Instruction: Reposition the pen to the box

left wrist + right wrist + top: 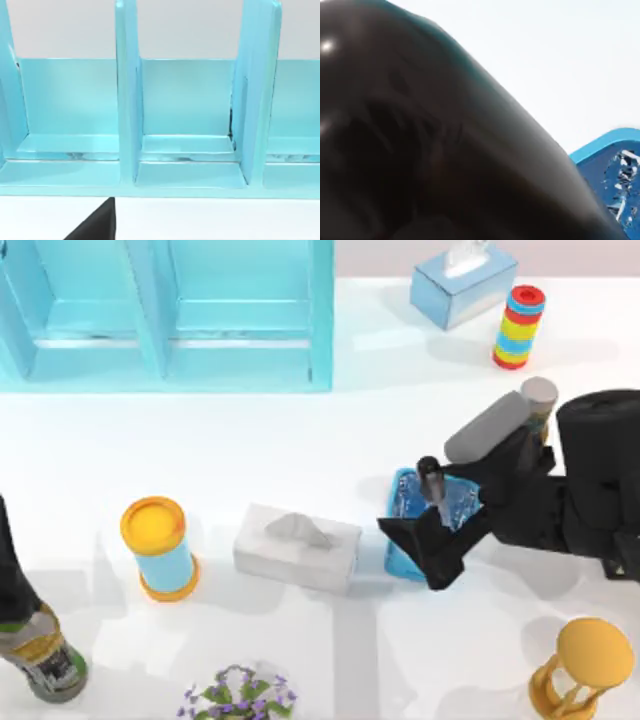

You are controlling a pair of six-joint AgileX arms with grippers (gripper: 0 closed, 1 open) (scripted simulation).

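Observation:
The pen (430,485) stands nearly upright with its glossy black cap up and its lower end inside the small blue box (405,502), right of the table's middle. My right gripper (412,555) hangs over the box's near side, its two black fingers spread wide in a V. The pen rises near the base of the fingers, and I cannot see either finger touching it. In the right wrist view a big dark rounded shape, likely the pen's cap (420,140), sits close to the camera, with a corner of the blue box (615,160) beside it. My left arm (10,560) is parked at the left edge.
A white tissue box (297,545) lies just left of the blue box. A yellow-lidded can (160,548), a bottle (45,655), flowers (238,695), a yellow hourglass (580,670), a grey-lidded can (538,400), a stack of coloured rings (518,328), a blue tissue box (462,285) and a blue shelf unit (170,310) ring the table.

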